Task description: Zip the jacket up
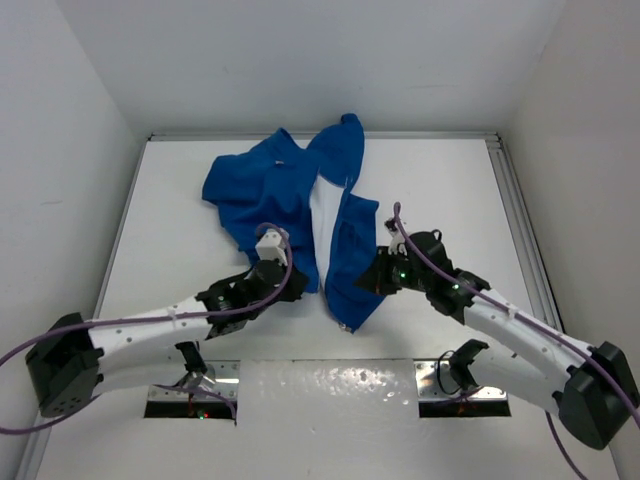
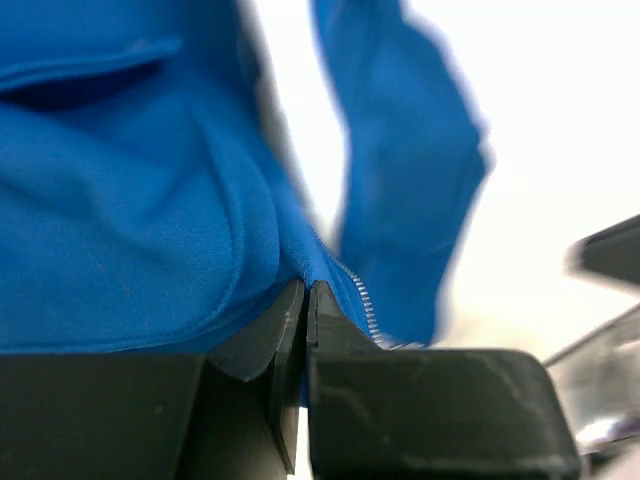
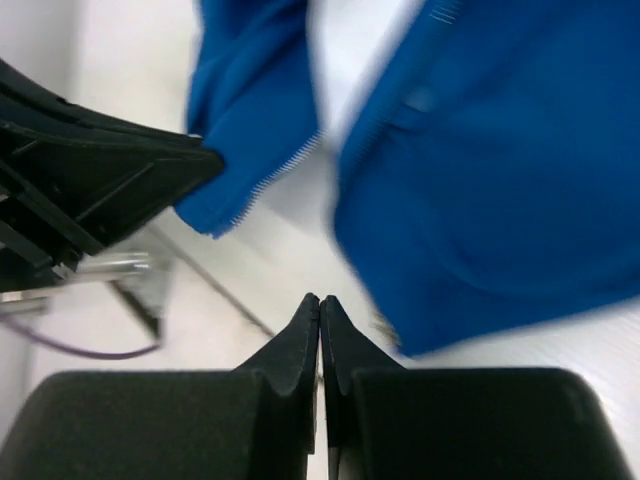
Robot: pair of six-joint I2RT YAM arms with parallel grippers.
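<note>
Clamps left gripper [image 2: 306,292] shut at jacket [image 1: 268,190] hem beside zipper [image 2: 357,292], likely anchoring that end; holds right gripper [image 3: 320,302] closed and empty, just short of other panel.

Royal blue, plain and without print, all over the jacket [image 1: 270,190] ahead of both pincers. Pale silver in a fine toothed row on the zipper [image 2: 362,300], right at the tips of the left pincer [image 2: 306,290], bordered by the same blue. Matt black on the left pincer and on the right pincer [image 3: 320,303] alike. Plain white on the bench [image 1: 170,240] beneath them. Behind the pincers, white on the arms [image 1: 140,330] with black at the joints, purple on the cable [image 1: 425,258], a speck of green light [image 1: 400,270] just behind the right pincer
</note>
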